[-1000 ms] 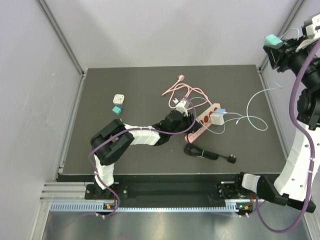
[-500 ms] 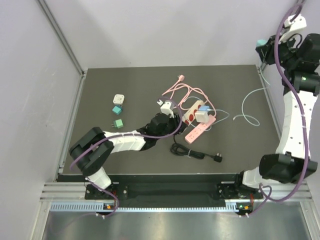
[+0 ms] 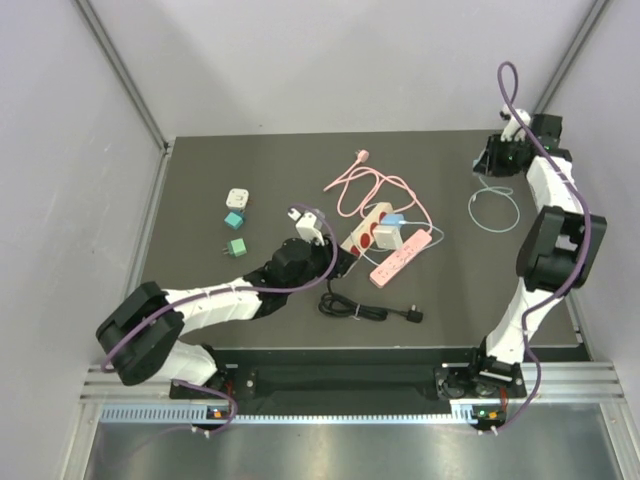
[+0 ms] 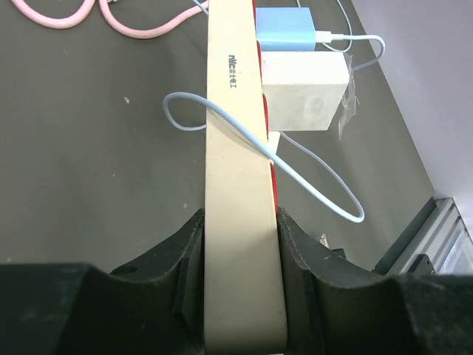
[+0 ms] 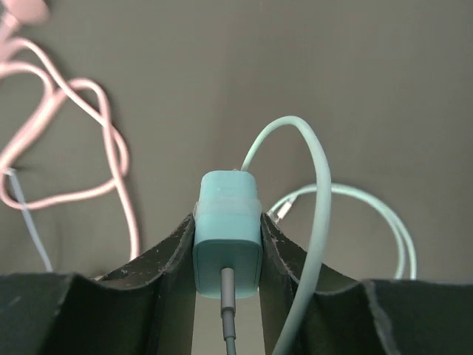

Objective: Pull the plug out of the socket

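Jaws of the left gripper clamp the stiff power strip; the right gripper clenches the teal plug, likely light, slick, by its flat sides.

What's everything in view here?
cream plastic power strip with red sockets: 1, cream, mid-table
blue plug block: 1, blue, in that strip
white plug block: 1, white, beside the blue
pink power strip with cord: 1, pink, beside cream strip
black cord: 1, black, near edge
small cube adapters: 3, white, teal, green, left side
mint charger block with cable: 1, mint, far right
left hand: 1, black, gripping cream strip
right hand: 1, black, gripping mint charger
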Available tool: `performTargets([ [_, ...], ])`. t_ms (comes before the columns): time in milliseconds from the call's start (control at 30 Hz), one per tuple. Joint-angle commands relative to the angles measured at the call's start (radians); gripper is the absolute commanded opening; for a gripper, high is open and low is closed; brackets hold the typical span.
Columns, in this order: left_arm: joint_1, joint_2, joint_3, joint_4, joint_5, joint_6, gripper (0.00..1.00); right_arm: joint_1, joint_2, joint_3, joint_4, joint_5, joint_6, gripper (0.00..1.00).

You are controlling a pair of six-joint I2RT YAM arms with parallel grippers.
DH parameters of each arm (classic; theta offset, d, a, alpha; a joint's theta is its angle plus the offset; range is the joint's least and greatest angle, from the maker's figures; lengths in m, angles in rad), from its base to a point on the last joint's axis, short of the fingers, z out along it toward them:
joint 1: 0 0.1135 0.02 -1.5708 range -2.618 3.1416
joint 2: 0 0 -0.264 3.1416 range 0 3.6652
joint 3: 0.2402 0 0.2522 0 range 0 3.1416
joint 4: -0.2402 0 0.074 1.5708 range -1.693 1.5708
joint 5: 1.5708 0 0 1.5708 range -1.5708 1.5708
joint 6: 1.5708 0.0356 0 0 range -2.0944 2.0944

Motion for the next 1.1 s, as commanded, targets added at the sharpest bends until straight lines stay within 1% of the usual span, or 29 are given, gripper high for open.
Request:
performTargets([
  [0, 0.011, -0.093, -0.015, 0.205, -0.007, -0.032, 0.0, 0.006, 0.047, 0.011, -0.048, 0.043, -0.043, 0.08],
  [200, 0.014, -0.118, -0.066, 0.229, 0.009, -0.058, 0.0, 0.006, 0.129, -0.001, -0.083, 0.097, -0.069, 0.17],
  [233, 0.015, -0.122, -0.074, 0.241, 0.012, -0.06, 0.0, 0.006, 0.134, -0.007, -0.087, 0.108, -0.074, 0.21],
  [300, 0.017, -0.127, -0.095, 0.251, 0.022, -0.058, 0.0, 0.006, 0.137, -0.017, -0.087, 0.108, -0.084, 0.25],
  [333, 0.015, -0.129, -0.101, 0.252, 0.025, -0.06, 0.0, 0.006, 0.136, -0.024, -0.087, 0.111, -0.089, 0.3],
  [400, 0.017, -0.135, -0.117, 0.258, 0.029, -0.052, 0.0, 0.004, 0.124, -0.029, -0.087, 0.111, -0.098, 0.38],
  [433, 0.015, -0.138, -0.124, 0.258, 0.032, -0.049, 0.0, 0.004, 0.12, -0.029, -0.089, 0.114, -0.1, 0.46],
  [467, 0.017, -0.141, -0.13, 0.258, 0.032, -0.048, 0.0, 0.006, 0.117, -0.029, -0.091, 0.115, -0.103, 0.47],
  [633, 0.017, -0.156, -0.153, 0.266, 0.042, -0.046, 0.0, 0.0, 0.073, -0.04, -0.104, 0.134, -0.129, 0.65],
  [667, 0.017, -0.162, -0.159, 0.266, 0.045, -0.043, 0.0, -0.003, 0.064, -0.043, -0.109, 0.135, -0.132, 0.66],
  [700, 0.018, -0.165, -0.161, 0.266, 0.051, -0.04, 0.0, -0.005, 0.041, -0.044, -0.112, 0.137, -0.147, 0.66],
  [733, 0.018, -0.17, -0.164, 0.266, 0.061, -0.032, 0.0, -0.007, 0.025, -0.059, -0.117, 0.144, -0.159, 0.7],
  [767, 0.018, -0.179, -0.169, 0.266, 0.063, -0.028, 0.0, -0.007, 0.004, -0.07, -0.117, 0.146, -0.187, 0.7],
  [800, 0.018, -0.184, -0.17, 0.266, 0.063, -0.02, 0.0, -0.007, -0.046, -0.084, -0.114, 0.147, -0.202, 0.73],
  [867, 0.017, -0.194, -0.178, 0.266, 0.093, -0.003, 0.0, -0.007, -0.108, -0.135, -0.089, 0.149, -0.231, 0.82],
  [900, 0.017, -0.196, -0.179, 0.266, 0.095, 0.0, 0.0, -0.007, -0.172, -0.153, -0.077, 0.149, -0.254, 0.86],
  [933, 0.017, -0.198, -0.181, 0.264, 0.097, 0.008, 0.0, -0.007, -0.203, -0.187, -0.049, 0.157, -0.264, 0.91],
  [1067, 0.017, -0.204, -0.181, 0.261, 0.114, 0.015, 0.0, -0.005, -0.306, -0.221, -0.051, 0.155, -0.317, 0.94],
])
